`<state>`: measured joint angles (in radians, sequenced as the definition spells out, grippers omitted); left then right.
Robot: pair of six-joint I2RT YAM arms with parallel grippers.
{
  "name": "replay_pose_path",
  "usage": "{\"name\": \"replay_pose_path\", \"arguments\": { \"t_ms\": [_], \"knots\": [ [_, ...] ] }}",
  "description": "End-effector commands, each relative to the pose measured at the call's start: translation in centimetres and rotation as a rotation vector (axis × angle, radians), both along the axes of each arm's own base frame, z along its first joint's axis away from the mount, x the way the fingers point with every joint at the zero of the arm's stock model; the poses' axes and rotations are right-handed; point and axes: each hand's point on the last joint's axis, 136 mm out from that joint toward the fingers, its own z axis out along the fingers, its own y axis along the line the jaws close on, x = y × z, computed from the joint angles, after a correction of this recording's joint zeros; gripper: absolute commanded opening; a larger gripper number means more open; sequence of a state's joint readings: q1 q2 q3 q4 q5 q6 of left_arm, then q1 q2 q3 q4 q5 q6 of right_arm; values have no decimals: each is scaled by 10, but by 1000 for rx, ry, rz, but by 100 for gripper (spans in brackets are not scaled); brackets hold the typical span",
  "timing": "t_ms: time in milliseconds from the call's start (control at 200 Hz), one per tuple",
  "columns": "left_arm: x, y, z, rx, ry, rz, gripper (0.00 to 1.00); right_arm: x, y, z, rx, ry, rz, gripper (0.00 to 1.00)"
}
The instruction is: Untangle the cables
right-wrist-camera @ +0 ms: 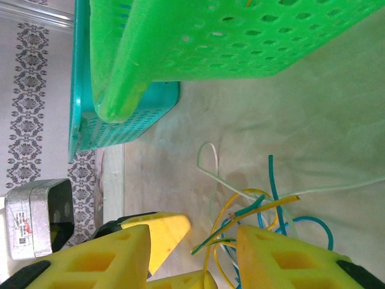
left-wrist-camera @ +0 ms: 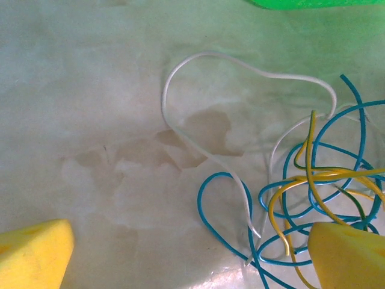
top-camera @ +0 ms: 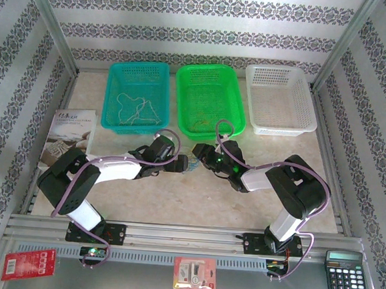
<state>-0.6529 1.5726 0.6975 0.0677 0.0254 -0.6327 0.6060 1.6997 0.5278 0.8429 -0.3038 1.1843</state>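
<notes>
1. Lying in a loose knot on the pale table [top-camera: 263, 193], the cables [top-camera: 193, 160] sit just in front of the green basket [top-camera: 210, 96], between the tips of the two arms.
2. The left gripper [left-wrist-camera: 192, 250] is spread wide and grasps nothing. Its yellow fingers [left-wrist-camera: 36, 253] stand at the two lower corners of the left wrist view, and the right-hand one overlaps the edge of the knot.
3. In that view blue and yellow strands cross over one another, with a dark green one among them. A white cord [left-wrist-camera: 165, 90] runs out to the left in a wide open loop over bare table, and a blue loop [left-wrist-camera: 200, 205] lies just below it.
4. The right gripper [right-wrist-camera: 192, 235] has its jaws partly apart. Yellow and green strands run down into the gap between its fingers [right-wrist-camera: 283, 259], but the pads are not pressed on them.
5. The teal basket [top-camera: 140, 70] stands left of the green one and holds a cream-white cord. The green basket holds a faint yellowish strand. The white basket [top-camera: 280, 101] stands to the right.
6. A booklet [top-camera: 70, 131] lies at the left edge of the table, and a calculator [top-camera: 346, 274] rests at the near right corner.
</notes>
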Motion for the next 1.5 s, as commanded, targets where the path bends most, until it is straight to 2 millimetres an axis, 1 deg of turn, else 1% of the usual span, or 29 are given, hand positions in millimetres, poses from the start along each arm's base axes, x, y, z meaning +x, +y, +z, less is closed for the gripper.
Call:
{"name": "replay_pose_path", "arguments": {
  "t_ms": [0,195,325,540,659,834,1044,1214,1339,1494],
  "knots": [
    [4,5,15,-14,-46,30,100,9,5,9,31,-24,-8,43],
    [10,21,30,12,-105,117,100,11,6,9,34,-22,-9,43],
    [16,27,29,35,-103,159,100,12,6,10,40,-23,-10,43],
    [28,18,14,45,-74,152,100,13,7,11,45,-23,-13,43],
    [31,11,6,37,-66,134,100,13,7,10,47,-19,-15,43],
    [25,0,-5,5,-34,73,100,16,10,10,58,-17,-13,43],
    [14,-7,-17,-33,10,31,100,22,13,7,75,-8,-12,42],
    [10,-12,-19,-56,23,10,100,25,12,7,75,-8,-18,35],
    [9,-14,-19,-64,22,-2,100,28,11,0,63,0,-25,33],
    [8,-16,-17,-76,20,-15,100,29,12,-7,59,12,-28,26]
  ]
}}
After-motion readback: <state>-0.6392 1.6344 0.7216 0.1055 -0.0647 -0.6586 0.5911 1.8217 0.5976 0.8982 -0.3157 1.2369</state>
